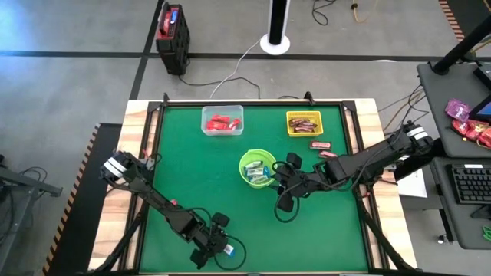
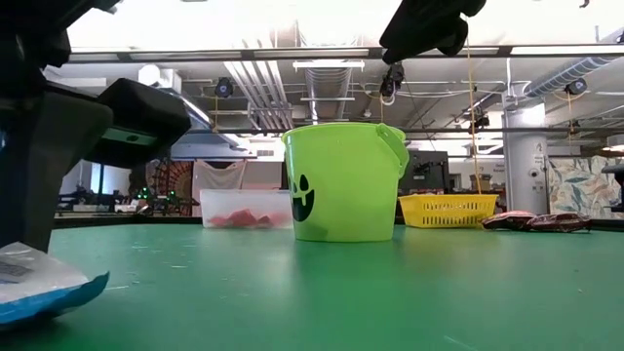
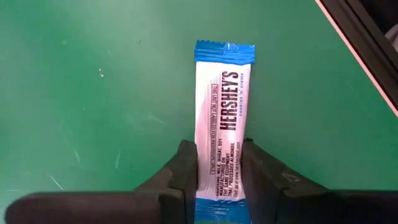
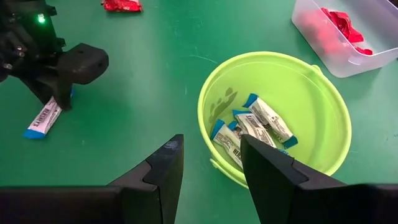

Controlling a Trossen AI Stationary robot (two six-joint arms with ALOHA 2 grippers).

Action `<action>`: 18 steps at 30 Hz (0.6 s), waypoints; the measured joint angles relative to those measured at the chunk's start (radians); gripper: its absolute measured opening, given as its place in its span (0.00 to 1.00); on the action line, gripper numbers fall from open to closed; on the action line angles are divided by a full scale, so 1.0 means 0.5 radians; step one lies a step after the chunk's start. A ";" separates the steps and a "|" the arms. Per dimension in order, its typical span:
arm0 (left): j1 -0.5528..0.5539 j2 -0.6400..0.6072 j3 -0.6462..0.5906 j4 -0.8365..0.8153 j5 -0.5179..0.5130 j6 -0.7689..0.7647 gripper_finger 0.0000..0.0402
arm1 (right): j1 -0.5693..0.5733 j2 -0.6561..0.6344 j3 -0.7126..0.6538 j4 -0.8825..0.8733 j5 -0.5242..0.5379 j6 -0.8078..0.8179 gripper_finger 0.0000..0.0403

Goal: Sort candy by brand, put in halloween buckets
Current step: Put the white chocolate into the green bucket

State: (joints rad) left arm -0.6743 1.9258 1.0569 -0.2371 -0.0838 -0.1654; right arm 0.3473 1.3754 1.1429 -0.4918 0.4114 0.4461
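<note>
While most candy sits sorted, my left gripper (image 3: 219,177) pinches a blue bar (image 3: 222,118) near the table's front edge; browns (image 1: 322,148) remain.

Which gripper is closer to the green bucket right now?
Right. The right gripper hangs open beside the green bucket; the left gripper is down at the near edge, closed on a blue-and-white bar.
</note>
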 joint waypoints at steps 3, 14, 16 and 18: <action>0.001 -0.023 -0.003 -0.002 -0.001 0.033 0.19 | -0.001 0.000 -0.012 0.001 0.000 0.017 0.37; 0.005 -0.216 -0.020 -0.112 -0.033 0.138 0.14 | 0.000 0.001 -0.101 0.005 0.001 0.110 0.37; 0.005 -0.292 -0.018 -0.179 -0.074 0.147 0.07 | 0.000 0.002 -0.110 0.006 0.001 0.126 0.37; 0.003 -0.377 -0.018 -0.264 -0.173 0.159 0.03 | 0.000 0.002 -0.112 0.005 0.001 0.135 0.37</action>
State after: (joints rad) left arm -0.6727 1.7372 1.0481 -0.3689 -0.1704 -0.0861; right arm 0.3473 1.3762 1.0870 -0.4892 0.4118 0.5134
